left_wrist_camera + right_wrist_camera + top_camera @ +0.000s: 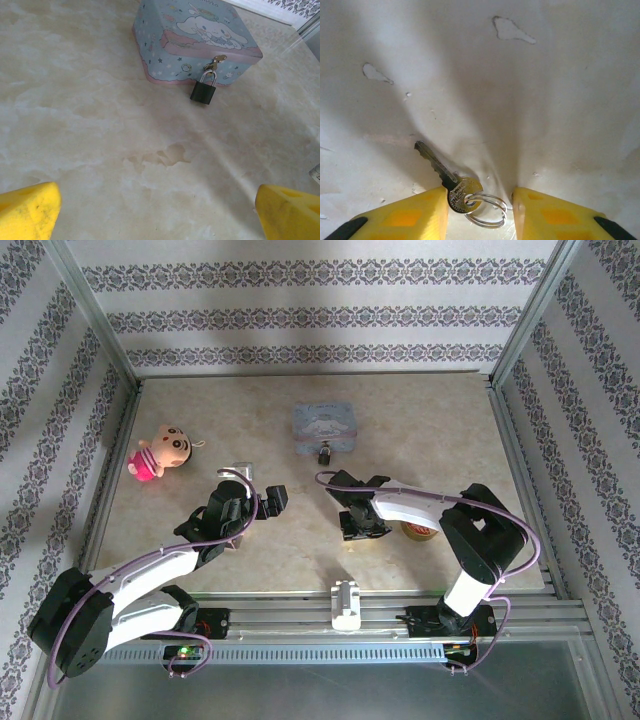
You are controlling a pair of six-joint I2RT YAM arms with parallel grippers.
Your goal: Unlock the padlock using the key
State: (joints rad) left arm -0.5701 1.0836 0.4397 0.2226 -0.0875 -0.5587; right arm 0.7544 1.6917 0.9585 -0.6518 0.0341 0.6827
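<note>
Near the middle of the table, toward its near edge, the right tool [480, 201] sits low over the key [445, 175]. Its yellow fingers stand apart, with the key's head and ring [487, 214] between them and nothing clamped yet. The blade lies flat, pointing away from the tool. The pinch should land on the head, not the loose ring, and square enough that the blade sticks out straight; a key this thin could pivot or slip. The padlock [203, 91] hangs from the hasp of the tin [165, 47] toward the middle of the far edge. The left tool [157, 210], spread wide and holding nothing, faces it and looks well placed to steady the lock body.
</note>
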